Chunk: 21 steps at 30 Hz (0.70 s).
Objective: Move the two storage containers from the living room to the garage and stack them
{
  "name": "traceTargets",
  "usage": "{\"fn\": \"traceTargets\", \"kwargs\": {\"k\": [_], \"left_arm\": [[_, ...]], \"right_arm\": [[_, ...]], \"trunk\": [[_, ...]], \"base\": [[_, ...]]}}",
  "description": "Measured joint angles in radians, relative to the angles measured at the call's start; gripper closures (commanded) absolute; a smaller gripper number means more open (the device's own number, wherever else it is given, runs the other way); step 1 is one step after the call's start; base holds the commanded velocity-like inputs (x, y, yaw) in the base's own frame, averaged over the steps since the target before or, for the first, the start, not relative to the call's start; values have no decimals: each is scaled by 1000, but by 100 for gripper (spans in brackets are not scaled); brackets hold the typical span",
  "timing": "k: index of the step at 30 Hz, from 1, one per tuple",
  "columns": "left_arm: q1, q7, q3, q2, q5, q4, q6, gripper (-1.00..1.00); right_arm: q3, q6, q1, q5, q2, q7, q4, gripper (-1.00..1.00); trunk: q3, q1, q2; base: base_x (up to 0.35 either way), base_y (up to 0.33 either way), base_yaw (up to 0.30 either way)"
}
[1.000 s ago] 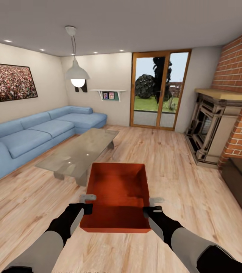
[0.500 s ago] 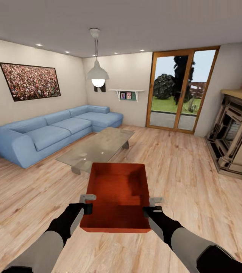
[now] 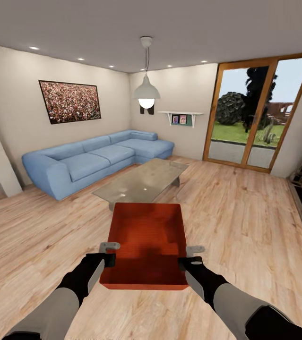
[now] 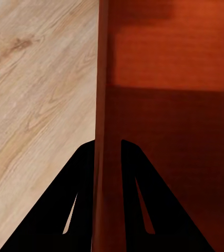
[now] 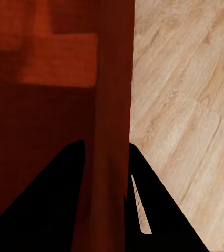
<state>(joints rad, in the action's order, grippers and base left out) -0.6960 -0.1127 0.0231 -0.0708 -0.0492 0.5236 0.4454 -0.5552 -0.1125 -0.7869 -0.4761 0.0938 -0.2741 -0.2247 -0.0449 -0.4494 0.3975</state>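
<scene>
Orange-red storage container (image 3: 147, 245), long axis pointing away; both pincers clamp side walls.

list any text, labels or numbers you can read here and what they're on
"N": a dark letter shape on the far wall, half hidden behind the lamp; I read it as N but am not sure.
Shelf pictures: too small to read.
Container: no label or text.
Wall picture: a speckled pattern, no text.
</scene>
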Motion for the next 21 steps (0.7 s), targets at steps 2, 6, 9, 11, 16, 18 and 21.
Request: {"fn": "traceTargets", "kwargs": {"k": [2, 6, 9, 11, 16, 18, 21], "left_arm": [[0, 0, 0, 0, -1, -2, -2, 100], [0, 0, 1, 0, -2, -1, -1, 100], [0, 0, 0, 0, 0, 1, 0, 100], [0, 0, 0, 0, -2, -1, -1, 100], [0, 0, 0, 0, -1, -1, -1, 100], [0, 0, 0, 0, -1, 0, -1, 100], [0, 0, 0, 0, -1, 0, 0, 100]], "right_arm": [[-1, 0, 0, -1, 0, 0, 1, 100], [-1, 0, 0, 0, 0, 0, 0, 100], [0, 0, 0, 0, 0, 0, 0, 100], [-1, 0, 0, 0, 0, 0, 0, 100], [0, 0, 0, 0, 0, 0, 0, 100], [0, 0, 0, 0, 0, 0, 0, 100], [0, 0, 0, 0, 0, 0, 0, 100]], "trunk": [[0, 0, 0], [0, 0, 0], [0, 0, 0], [0, 0, 0], [0, 0, 0], [0, 0, 0], [0, 0, 0]], "base": [[0, 0, 300], [0, 0, 300], [0, 0, 300], [0, 0, 300], [0, 0, 300], [0, 0, 300], [0, 0, 300]]}}
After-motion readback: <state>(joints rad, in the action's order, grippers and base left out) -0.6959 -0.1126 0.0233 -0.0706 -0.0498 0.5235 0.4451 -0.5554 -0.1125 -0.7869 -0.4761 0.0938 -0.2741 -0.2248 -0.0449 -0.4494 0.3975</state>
